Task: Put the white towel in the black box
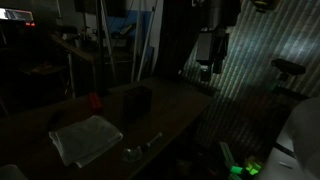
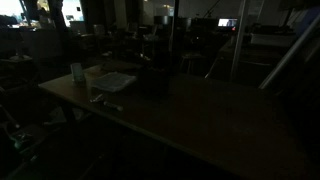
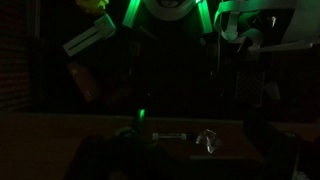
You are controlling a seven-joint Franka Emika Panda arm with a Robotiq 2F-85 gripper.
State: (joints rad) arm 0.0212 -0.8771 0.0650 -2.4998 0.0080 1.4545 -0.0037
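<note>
Exterior views both show the white towel (image 1: pixel 87 138) lying near the black box (image 1: pixel 138 100); my end effector (image 1: pixel 208 68) hangs spread, well apart from the box. Risk: poor light spoils my grasp; the wide towel could overhang the box.

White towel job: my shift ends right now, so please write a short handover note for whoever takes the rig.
Hand: open, holding nothing, raised well away from both towel and box.
White towel: lying flat on the table, near its front edge in an exterior view.
Black box: standing on the same table, apart from the towel; nothing white shows in it.
Done: nothing yet.
Left: bring the hand down to the towel, grip it, lift it, put it in the box.
Note: the scene is very dark.
</note>
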